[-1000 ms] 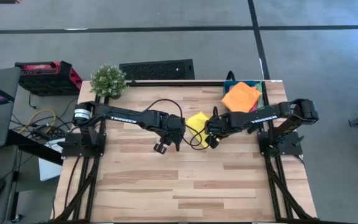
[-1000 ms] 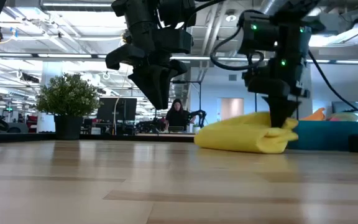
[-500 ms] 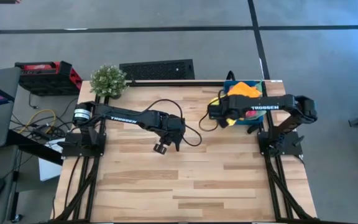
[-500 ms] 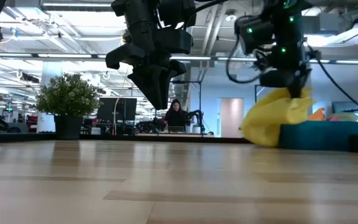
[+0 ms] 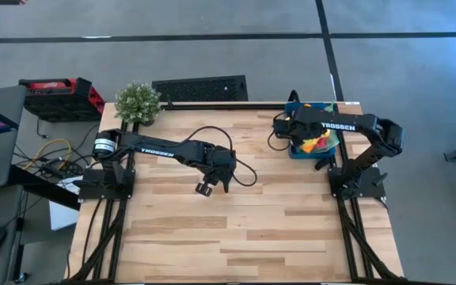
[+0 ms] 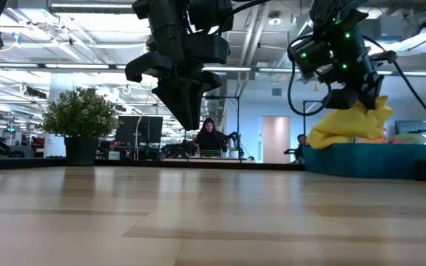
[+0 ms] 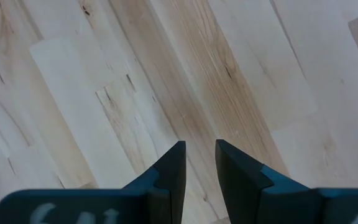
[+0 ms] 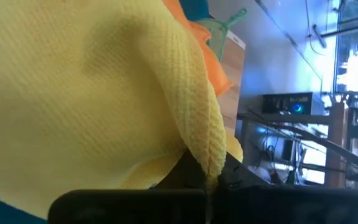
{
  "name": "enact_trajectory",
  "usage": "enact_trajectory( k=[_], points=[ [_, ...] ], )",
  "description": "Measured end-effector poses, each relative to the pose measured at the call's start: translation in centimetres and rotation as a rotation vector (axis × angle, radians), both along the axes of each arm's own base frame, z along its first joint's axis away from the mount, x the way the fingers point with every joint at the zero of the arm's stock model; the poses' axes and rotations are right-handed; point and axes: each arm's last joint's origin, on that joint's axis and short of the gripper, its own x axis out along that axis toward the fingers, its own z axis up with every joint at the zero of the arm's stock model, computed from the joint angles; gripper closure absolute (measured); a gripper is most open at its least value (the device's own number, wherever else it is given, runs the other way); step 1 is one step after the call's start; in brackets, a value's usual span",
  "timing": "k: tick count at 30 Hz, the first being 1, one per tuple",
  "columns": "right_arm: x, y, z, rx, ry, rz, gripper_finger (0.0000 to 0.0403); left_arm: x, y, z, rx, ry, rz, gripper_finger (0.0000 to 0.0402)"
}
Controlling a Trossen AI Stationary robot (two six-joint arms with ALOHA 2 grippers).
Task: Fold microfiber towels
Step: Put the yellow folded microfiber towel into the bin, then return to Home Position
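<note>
Over the teal bin (image 6: 368,158), the right claw (image 6: 367,97) clenches the bunched yellow towel (image 6: 346,125) hanging downward.

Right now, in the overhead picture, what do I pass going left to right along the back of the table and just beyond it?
Red case → potted plant → black grille → right claw, shut on the yellow towel over the teal bin.
</note>
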Motion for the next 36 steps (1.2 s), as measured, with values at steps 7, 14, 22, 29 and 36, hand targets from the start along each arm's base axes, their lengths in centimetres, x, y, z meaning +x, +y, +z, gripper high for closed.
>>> enact_trajectory(
  k=[7, 14, 22, 29, 36],
  points=[
    [-0.1, -0.4, -0.1, 0.021, -0.002, 0.001, 0.0365, 0.0, 0.0, 0.0, 0.0, 0.001, 0.0, 0.0321],
    [-0.3, -0.6, -0.1, 0.065, 0.0, -0.01, 0.0299, -0.1, 0.0, 0.0, 0.0, 0.008, -0.001, 0.0321],
    [-0.5, -0.8, -0.1, 0.077, 0.002, -0.029, 0.0222, -0.3, 0.1, -0.1, 0.022, 0.034, 0.034, 0.0321],
    [-0.4, -0.4, -0.2, 0.185, -0.018, -0.02, 0.0194, -0.4, 0.2, -0.1, 0.048, 0.045, 0.059, 0.0322],
    [0.6, 1.5, -0.1, 0.247, 0.043, 0.179, 0.0252, -1.6, 0.3, 2.0, 0.085, 0.02, 0.091, 0.0356]
  ],
)
